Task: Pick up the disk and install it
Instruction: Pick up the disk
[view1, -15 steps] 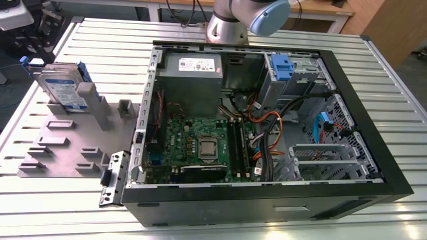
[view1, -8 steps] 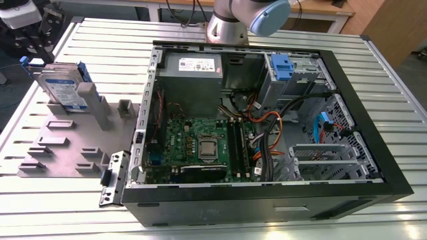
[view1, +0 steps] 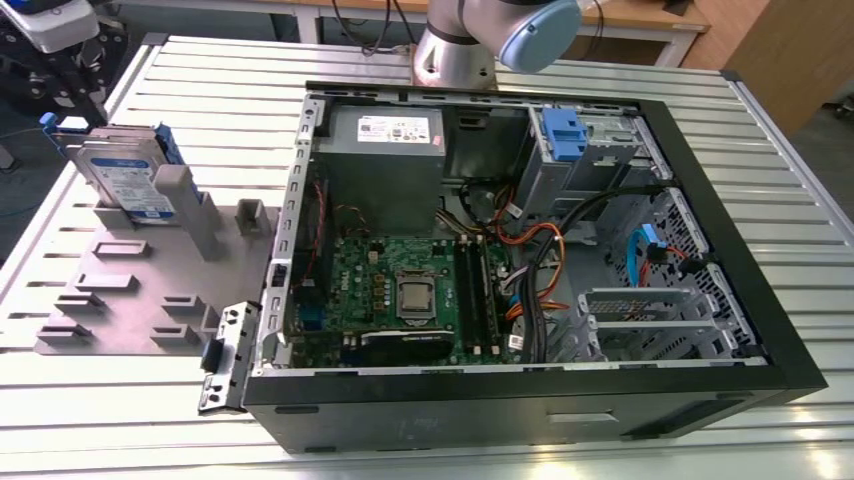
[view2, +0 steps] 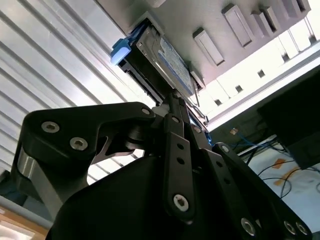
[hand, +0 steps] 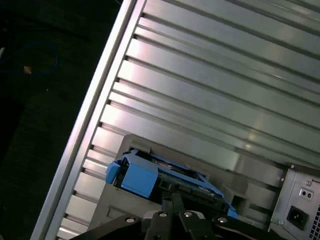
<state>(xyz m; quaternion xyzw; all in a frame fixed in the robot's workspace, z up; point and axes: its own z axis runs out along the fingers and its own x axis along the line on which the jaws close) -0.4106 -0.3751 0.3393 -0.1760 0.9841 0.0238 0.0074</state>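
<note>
The disk stands on edge in a grey fixture plate at the exterior view's left, its white-and-blue label showing and blue rails along its sides. My gripper hangs right above the disk's upper edge, at the end farther from the computer case. In the second wrist view the gripper reaches to the near end of the disk. In the first wrist view the gripper meets the blue-railed disk at its top.
An open computer case lies on the slatted metal table, with motherboard, cables, a grey power-supply box and a blue-tabbed drive bay inside. The arm's base stands behind the case. Upright posts rise from the fixture plate.
</note>
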